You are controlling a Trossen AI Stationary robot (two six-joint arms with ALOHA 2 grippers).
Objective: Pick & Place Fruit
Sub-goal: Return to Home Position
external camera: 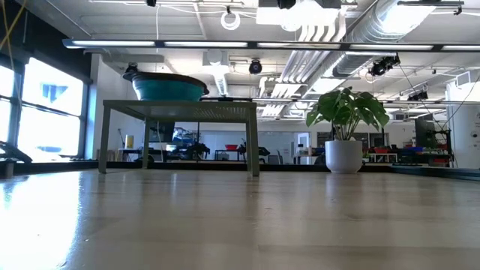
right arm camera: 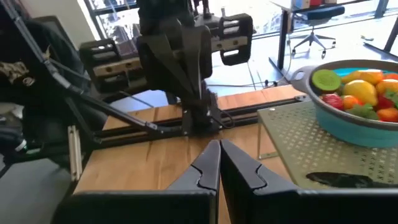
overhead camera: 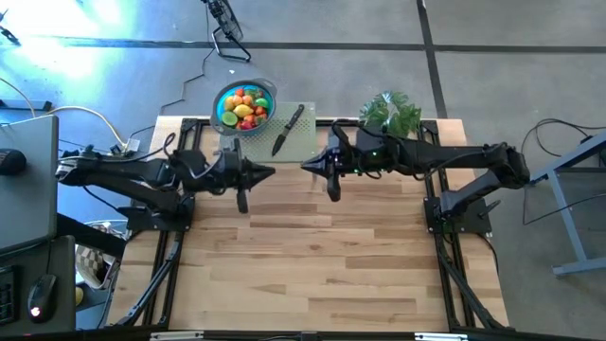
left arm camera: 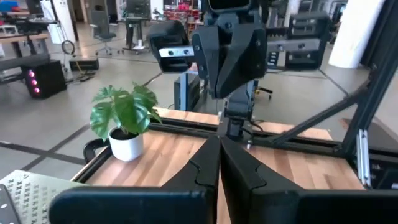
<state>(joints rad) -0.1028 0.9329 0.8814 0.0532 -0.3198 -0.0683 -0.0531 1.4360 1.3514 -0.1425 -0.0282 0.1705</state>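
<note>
Left gripper (overhead camera: 271, 171) and right gripper (overhead camera: 305, 167), both closed and empty, face tip to tip over the wooden table (overhead camera: 312, 265). Both are moving, and the small colourful toy fruit (overhead camera: 245, 107) fills the blue strainer bowl (right arm camera: 342, 118) on the perforated metal shelf (right arm camera: 292, 143).

Bright windows (external camera: 46, 101) line the left edge; white ducts (external camera: 341, 26) cross the ceiling (external camera: 112, 19) at upper right; grey concrete floor (overhead camera: 511, 80) surrounds the wooden table (overhead camera: 312, 265).
</note>
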